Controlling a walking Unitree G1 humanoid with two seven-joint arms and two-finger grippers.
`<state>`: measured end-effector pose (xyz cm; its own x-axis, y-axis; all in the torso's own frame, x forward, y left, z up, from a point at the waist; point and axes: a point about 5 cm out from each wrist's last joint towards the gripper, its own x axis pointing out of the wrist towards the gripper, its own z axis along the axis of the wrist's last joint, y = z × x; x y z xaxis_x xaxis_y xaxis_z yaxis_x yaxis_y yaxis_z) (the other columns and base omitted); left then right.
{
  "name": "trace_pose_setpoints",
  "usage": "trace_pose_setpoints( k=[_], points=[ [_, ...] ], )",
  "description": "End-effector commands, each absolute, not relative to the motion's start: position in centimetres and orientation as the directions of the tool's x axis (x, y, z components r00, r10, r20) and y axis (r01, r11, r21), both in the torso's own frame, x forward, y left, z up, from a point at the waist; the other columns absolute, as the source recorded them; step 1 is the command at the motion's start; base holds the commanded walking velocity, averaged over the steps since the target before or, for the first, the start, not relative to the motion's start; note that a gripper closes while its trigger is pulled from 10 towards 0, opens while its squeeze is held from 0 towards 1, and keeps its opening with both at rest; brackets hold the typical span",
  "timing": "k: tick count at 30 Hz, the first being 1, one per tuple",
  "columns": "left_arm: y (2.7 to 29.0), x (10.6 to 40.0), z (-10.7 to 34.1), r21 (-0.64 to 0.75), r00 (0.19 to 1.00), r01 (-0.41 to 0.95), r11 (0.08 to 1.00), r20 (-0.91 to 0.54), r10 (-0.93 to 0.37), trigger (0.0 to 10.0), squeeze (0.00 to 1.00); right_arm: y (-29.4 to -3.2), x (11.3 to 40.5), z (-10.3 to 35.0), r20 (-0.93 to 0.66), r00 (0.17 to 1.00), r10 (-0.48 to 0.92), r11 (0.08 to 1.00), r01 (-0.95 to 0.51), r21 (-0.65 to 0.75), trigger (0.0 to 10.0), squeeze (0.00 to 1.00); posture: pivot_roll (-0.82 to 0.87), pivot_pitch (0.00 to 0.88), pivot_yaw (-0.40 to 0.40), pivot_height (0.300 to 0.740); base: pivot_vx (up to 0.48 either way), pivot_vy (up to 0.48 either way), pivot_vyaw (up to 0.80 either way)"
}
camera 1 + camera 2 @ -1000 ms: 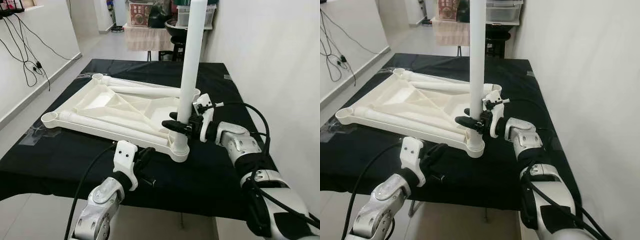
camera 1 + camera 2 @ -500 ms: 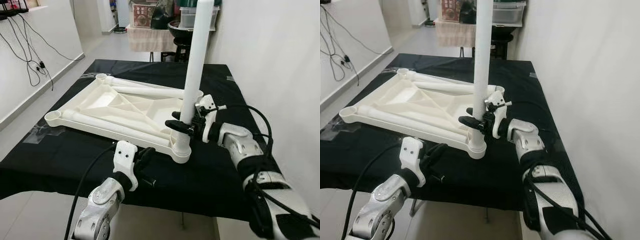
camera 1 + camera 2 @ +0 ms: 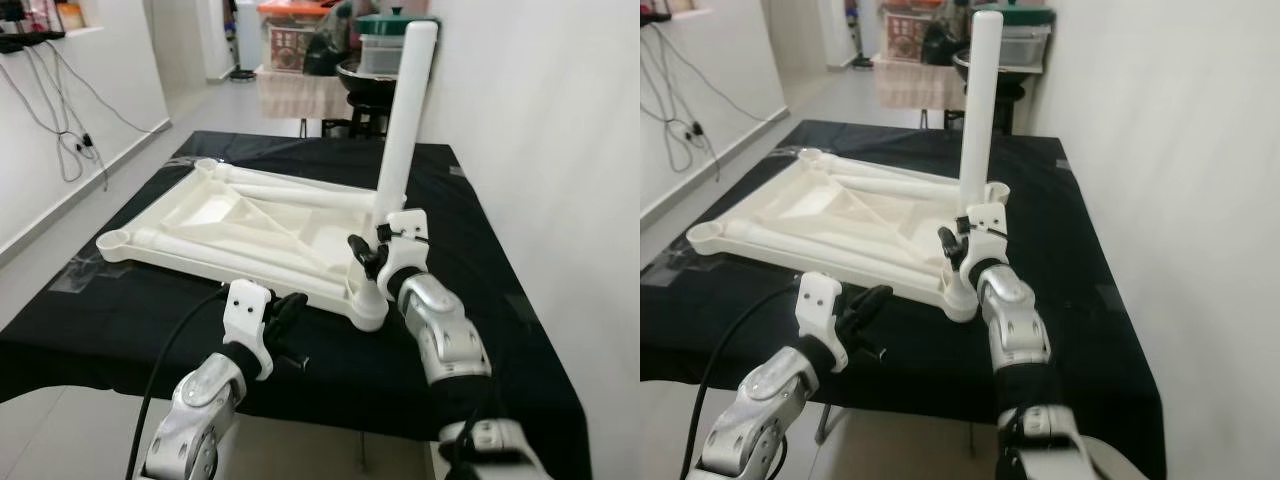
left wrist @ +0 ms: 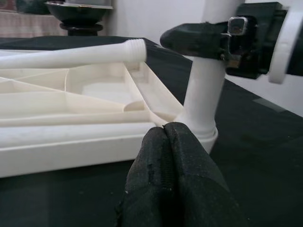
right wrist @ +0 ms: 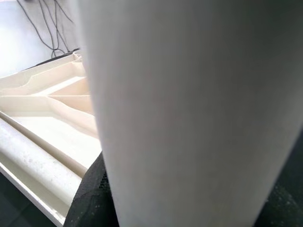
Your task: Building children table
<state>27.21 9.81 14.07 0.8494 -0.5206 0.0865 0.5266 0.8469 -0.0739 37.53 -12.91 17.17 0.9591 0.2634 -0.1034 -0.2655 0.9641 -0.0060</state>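
Observation:
A white children's table top (image 3: 240, 225) lies upside down on a black-covered table (image 3: 500, 330). One white leg (image 3: 405, 120) stands upright in the near right corner socket (image 3: 368, 300). My right gripper (image 3: 374, 250) is shut on this leg low down, just above the socket. In the right wrist view the leg (image 5: 189, 113) is pressed close between the black fingers (image 5: 90, 198). My left gripper (image 3: 287, 312) is shut on nothing, hovering by the top's near edge, with its fingers (image 4: 165, 156) pointing at the leg's base (image 4: 201, 94).
Three loose white legs (image 3: 290, 195) (image 3: 220, 255) lie on the upturned top. A white wall runs close along the right. Behind the table stand a stool with a pot and storage boxes (image 3: 385, 50). Cables hang on the left wall (image 3: 70, 140).
The camera has pulled back, so the leg's top now shows. My right forearm has swung from the leg's right side to its near side, still gripping. The left gripper holds still.

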Motion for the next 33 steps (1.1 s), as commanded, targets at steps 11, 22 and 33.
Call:
trace_pose_setpoints(
  k=[11, 22, 33],
  points=[
    [9.7, 27.2, 13.7, -0.088, 0.852, 0.523, 0.848, 0.076, -0.518, 10.0, 0.00, -12.4, 36.5, 19.0, -0.122, 0.526, 0.842, 0.516, -0.850, -0.107, 10.0, 0.00, -0.01, 0.025, -0.050, 0.740, 0.000, 0.000, 0.00],
    [9.5, 27.2, 13.7, -0.083, 0.854, 0.520, 0.850, 0.076, -0.514, 10.0, 0.00, -13.9, 37.8, 18.3, -0.214, 0.454, 0.865, 0.468, -0.884, 0.014, 4.9, 0.00, 0.01, 0.016, -0.068, 0.740, 0.000, 0.000, 0.00],
    [9.5, 27.1, 13.7, -0.084, 0.853, 0.521, 0.849, 0.075, -0.516, 10.0, 0.00, -15.6, 37.7, 16.2, -0.216, 0.544, 0.811, 0.567, -0.822, 0.058, 0.0, 0.00, 0.00, 0.022, -0.065, 0.740, 0.000, 0.000, 0.00]
  ],
)
